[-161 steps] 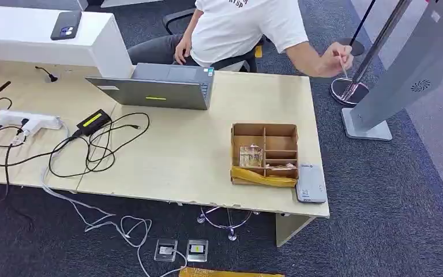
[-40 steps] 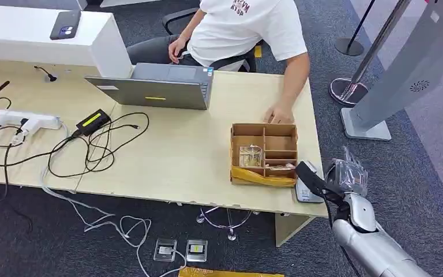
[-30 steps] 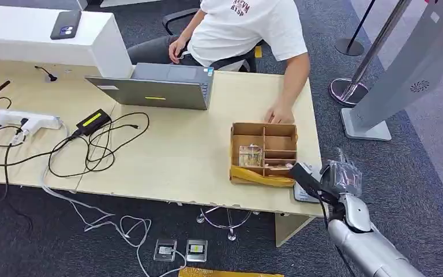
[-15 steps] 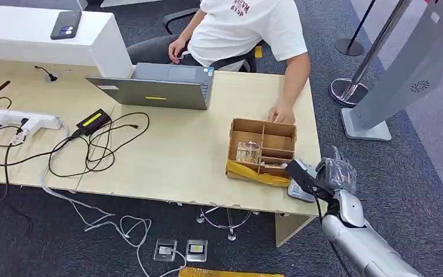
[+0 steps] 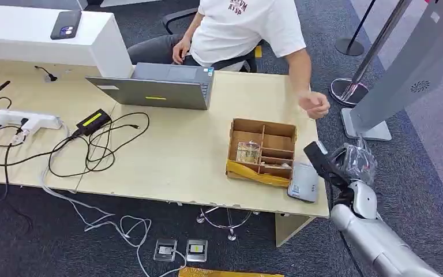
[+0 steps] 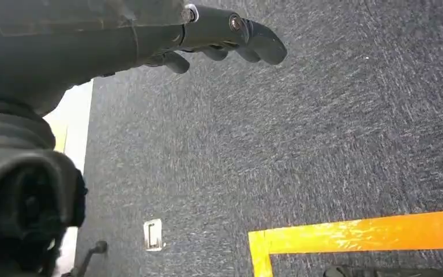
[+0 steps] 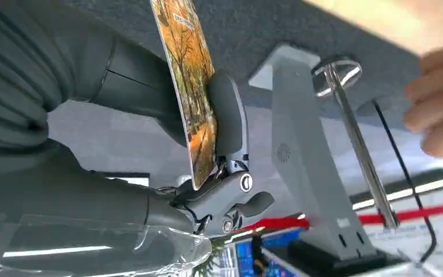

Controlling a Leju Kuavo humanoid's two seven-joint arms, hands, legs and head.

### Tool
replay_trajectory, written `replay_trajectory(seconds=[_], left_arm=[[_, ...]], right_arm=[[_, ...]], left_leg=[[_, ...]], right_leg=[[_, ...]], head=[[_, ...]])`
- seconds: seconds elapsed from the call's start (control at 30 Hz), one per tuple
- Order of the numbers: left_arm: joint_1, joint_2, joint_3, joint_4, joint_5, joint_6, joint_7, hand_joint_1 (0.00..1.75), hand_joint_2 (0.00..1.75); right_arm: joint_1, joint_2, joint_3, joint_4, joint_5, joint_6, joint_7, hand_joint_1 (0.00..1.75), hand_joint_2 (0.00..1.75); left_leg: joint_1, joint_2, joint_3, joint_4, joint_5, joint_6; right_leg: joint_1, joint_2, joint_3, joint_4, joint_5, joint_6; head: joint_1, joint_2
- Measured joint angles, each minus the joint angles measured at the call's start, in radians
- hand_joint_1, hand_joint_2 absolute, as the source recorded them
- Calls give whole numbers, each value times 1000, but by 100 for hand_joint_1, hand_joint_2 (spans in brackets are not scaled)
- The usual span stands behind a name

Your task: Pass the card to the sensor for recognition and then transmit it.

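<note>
Card: the card (image 7: 193,98), printed with an autumn-tree picture, is pinched on edge between the thumb and fingers of the right hand (image 5: 352,164), off the desk's 3 o'clock edge and above the carpet.
Why held so: a grip at one edge leaves most of the card's face bare, likely so the reader can sense it.
Reader: the grey reader (image 5: 303,182) lies flat at the desk's 4 o'clock corner, near the right hand, at its 8 o'clock; the card is apart from it, and the scan looks already done.
Left hand: the left hand (image 6: 219,37) hangs over carpet, fingers loosely apart, holding nothing.
Box: a cardboard divider box (image 5: 261,152) sits just beside the reader, at its 10 o'clock, some slots holding small items.
Person: a seated person (image 5: 248,26) at the desk's 12 o'clock holds a hand (image 5: 314,105) in the air above the far corner, perhaps waiting to receive the card.
Desk: the pale wood desk (image 5: 173,156) also carries a laptop (image 5: 158,86) and tangled cables (image 5: 92,147).
Room: dark grey carpet, a grey kiosk (image 5: 404,75) at 2 o'clock.
</note>
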Motion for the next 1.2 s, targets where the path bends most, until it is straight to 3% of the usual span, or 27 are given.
replay_trajectory(seconds=[0.2,0.4,0.53,1.0,1.03,1.07,1.2], left_arm=[[0,0,-18,0,-13,0,0,0,0],[-11,0,-43,0,-54,-16,14,0,0],[-26,1,-62,0,-75,-27,33,0,0],[-44,4,-77,0,-117,-49,55,0,0],[-45,5,-78,0,-119,-55,56,0,0],[-46,5,-80,0,-121,-57,57,0,0],[-49,6,-85,0,-128,-66,65,0,0]], right_arm=[[-46,-47,-38,-140,90,21,47,175,175],[-130,-63,-42,-228,189,150,92,175,175],[-178,-60,-31,-231,221,196,94,175,175],[-307,106,68,-58,304,193,42,175,175],[-310,115,73,-46,307,193,42,138,175],[-313,122,78,-36,309,193,42,0,175],[-322,145,93,7,300,187,43,0,175]], left_leg=[[0,0,0,0,0,0],[0,0,0,0,0,-1],[0,0,0,0,1,-1],[2,-1,-1,0,1,-2],[2,-1,-1,0,1,-2],[2,-1,-1,0,1,-2],[2,-1,0,0,1,-2]], right_leg=[[0,0,0,0,0,0],[0,0,0,0,0,0],[0,0,0,1,0,0],[2,0,0,1,0,0],[2,0,0,1,0,0],[2,0,0,1,0,0],[2,0,0,0,0,0]], head=[[0,0],[0,0],[0,0],[0,0],[0,0],[0,0],[0,0]])
